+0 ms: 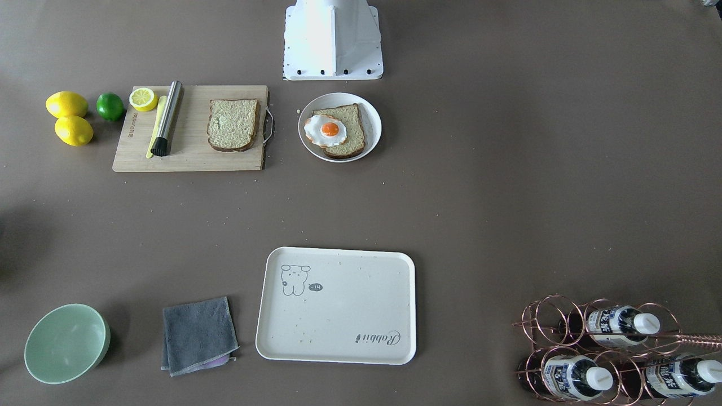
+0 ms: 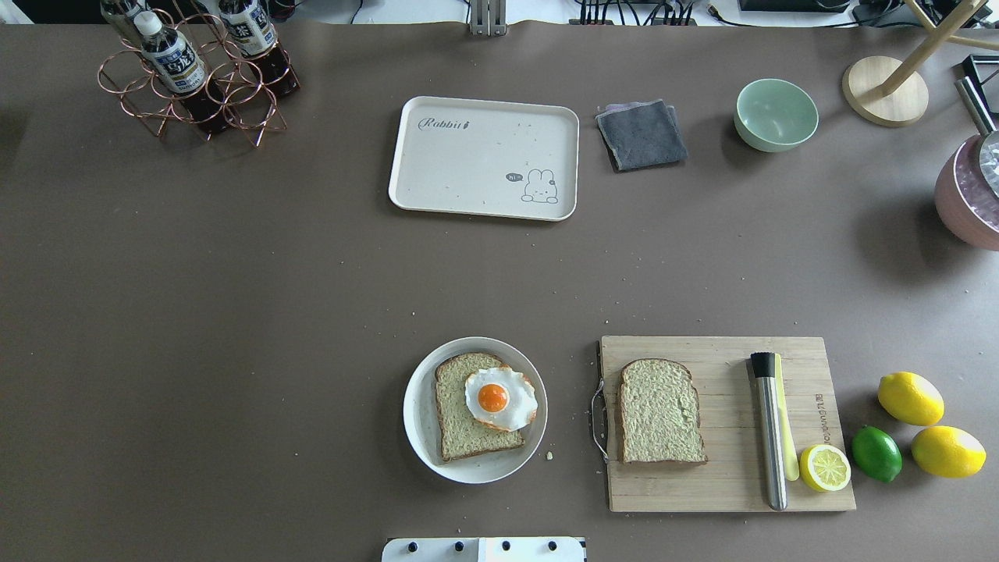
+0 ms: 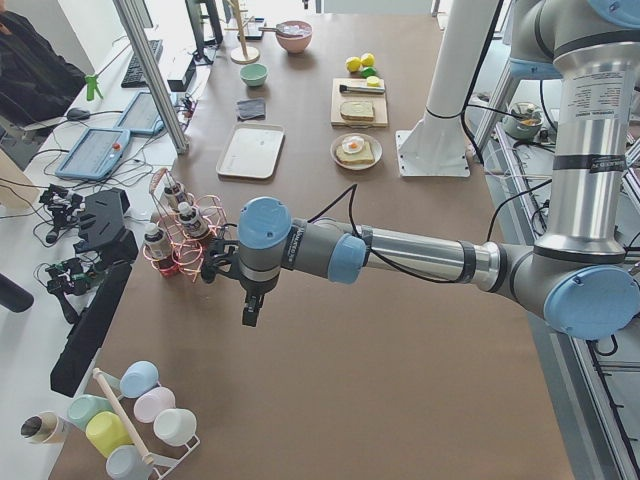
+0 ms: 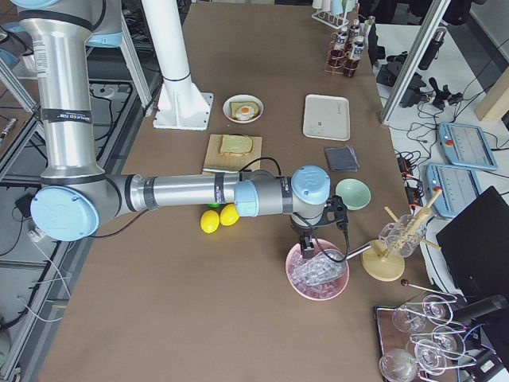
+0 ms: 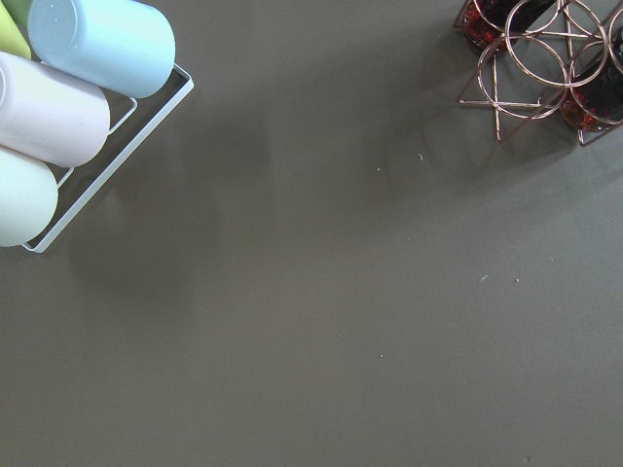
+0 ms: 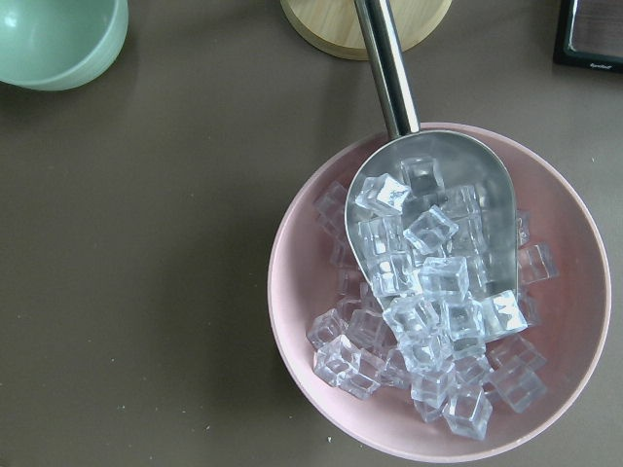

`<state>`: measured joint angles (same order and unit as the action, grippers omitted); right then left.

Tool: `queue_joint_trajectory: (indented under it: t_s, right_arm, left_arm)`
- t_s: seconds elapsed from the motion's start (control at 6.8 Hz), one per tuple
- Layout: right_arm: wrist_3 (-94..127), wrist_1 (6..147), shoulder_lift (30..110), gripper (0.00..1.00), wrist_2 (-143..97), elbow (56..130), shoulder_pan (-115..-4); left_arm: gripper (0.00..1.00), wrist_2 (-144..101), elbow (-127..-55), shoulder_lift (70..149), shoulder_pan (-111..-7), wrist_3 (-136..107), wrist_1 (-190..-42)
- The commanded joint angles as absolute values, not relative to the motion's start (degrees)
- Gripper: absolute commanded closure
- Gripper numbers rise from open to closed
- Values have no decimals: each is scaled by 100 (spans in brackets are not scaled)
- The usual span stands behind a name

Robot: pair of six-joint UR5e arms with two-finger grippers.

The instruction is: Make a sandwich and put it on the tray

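One bread slice lies on a round white plate with the fried egg on top. A second bread slice lies bare on the wooden cutting board. The cream tray with the "Rabbit" script sits empty at the far middle of the table. My left gripper hangs over bare table near the bottle rack, far from the bread. My right gripper hangs over a pink bowl of ice. Both show only in the side views, so I cannot tell whether they are open or shut.
A steel muddler and lemon half lie on the board; two lemons and a lime sit by it. A grey cloth and green bowl lie beside the tray. A copper bottle rack stands far left. The pink ice bowl holds a scoop.
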<state>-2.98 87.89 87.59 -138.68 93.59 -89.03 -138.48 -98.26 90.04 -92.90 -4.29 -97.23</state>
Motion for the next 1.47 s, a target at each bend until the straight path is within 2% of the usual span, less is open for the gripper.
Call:
queue_joint_trajectory:
  t_s: [0.0,0.59,0.88,1.03,1.32]
  right_arm:
    - [-334,8789,8771,1,-13887,9404,-8912]
    - [-255,8789,8904,1,-13887,9868,-8903]
    - [478,8789,8886,1,-13957,10132,-8598]
    - [901,8780,8886,1,-13992,10343,-8474]
    - [1787,8702,8877,0,-13984,10703,-8070]
  left_arm:
    - [3,-13852,-9861,8991,-9290,-431,-9721]
    - [3,-13860,-9984,9000,-9264,-456,-9747]
    - [3,-13852,-10473,8991,-8801,-1408,-9834]
    - [3,-13852,-10555,8991,-8502,-2224,-10357]
    - [3,-13180,-10564,8833,-7257,-4463,-12095]
